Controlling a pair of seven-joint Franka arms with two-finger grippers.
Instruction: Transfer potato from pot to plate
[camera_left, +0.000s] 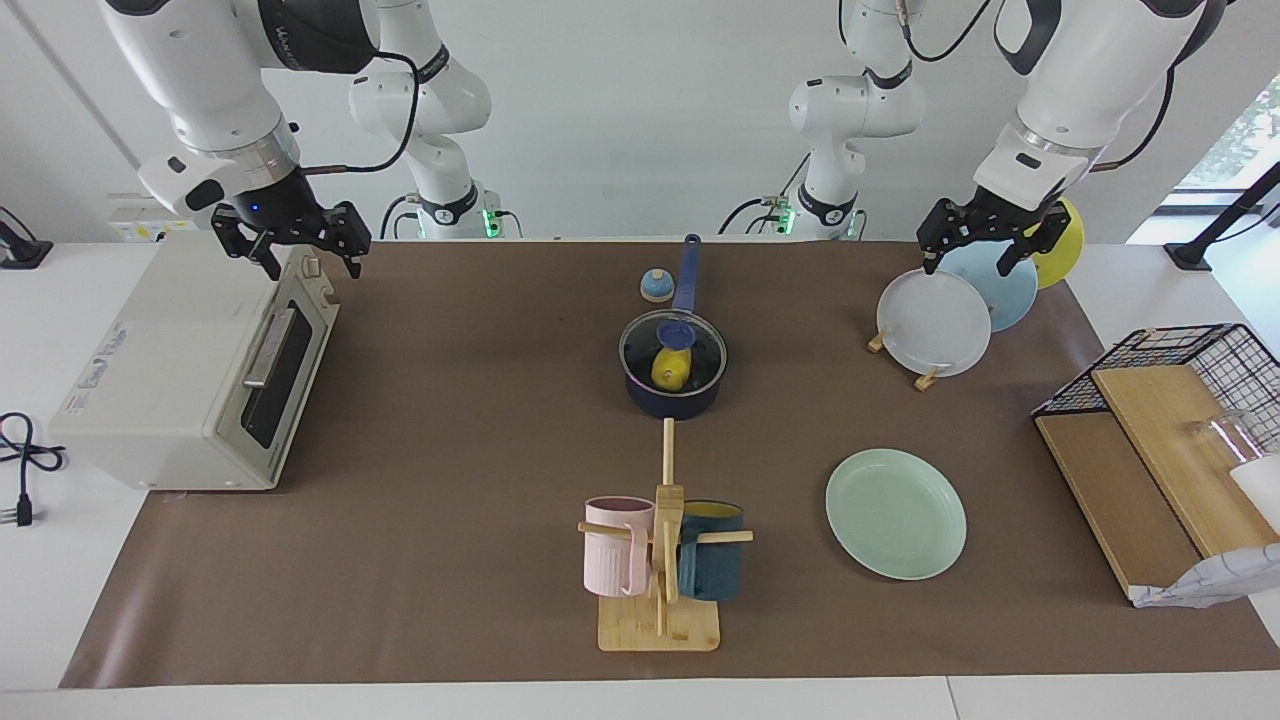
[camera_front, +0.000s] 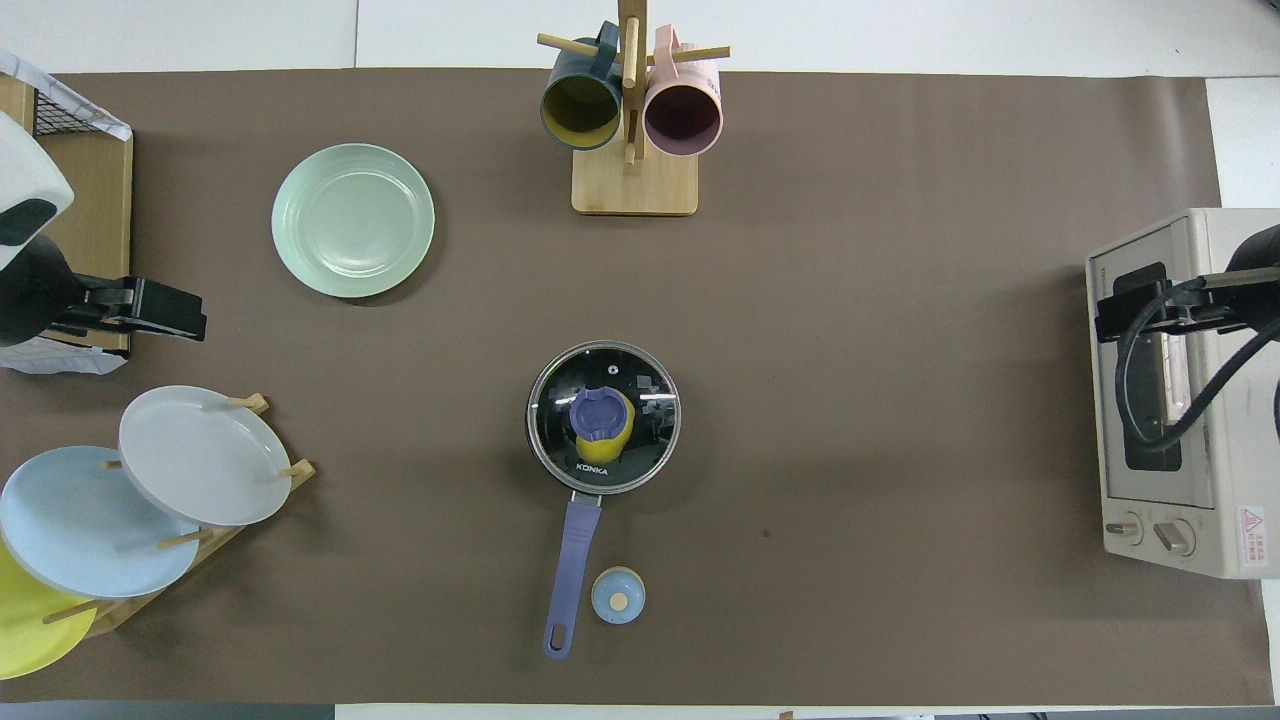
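Observation:
The dark blue pot (camera_left: 672, 392) stands mid-table with a glass lid (camera_left: 672, 350) on it, its handle pointing toward the robots. The yellow potato (camera_left: 670, 371) lies inside and shows through the lid. In the overhead view the pot (camera_front: 603, 417) holds the potato (camera_front: 616, 441), partly hidden under the lid's blue knob. The mint-green plate (camera_left: 895, 513) (camera_front: 353, 220) lies empty, farther from the robots than the pot, toward the left arm's end. My right gripper (camera_left: 312, 262) (camera_front: 1140, 310) is open, raised over the toaster oven. My left gripper (camera_left: 985, 255) (camera_front: 165, 312) is open, raised near the plate rack.
A toaster oven (camera_left: 190, 380) stands at the right arm's end. A mug tree (camera_left: 665, 560) with a pink and a dark blue mug is farther out than the pot. A rack (camera_left: 888, 340) holds grey-white, light blue and yellow plates. A small blue knob-like thing (camera_left: 657, 286) sits beside the pot handle. A wire basket (camera_left: 1180, 380) stands on wooden boards.

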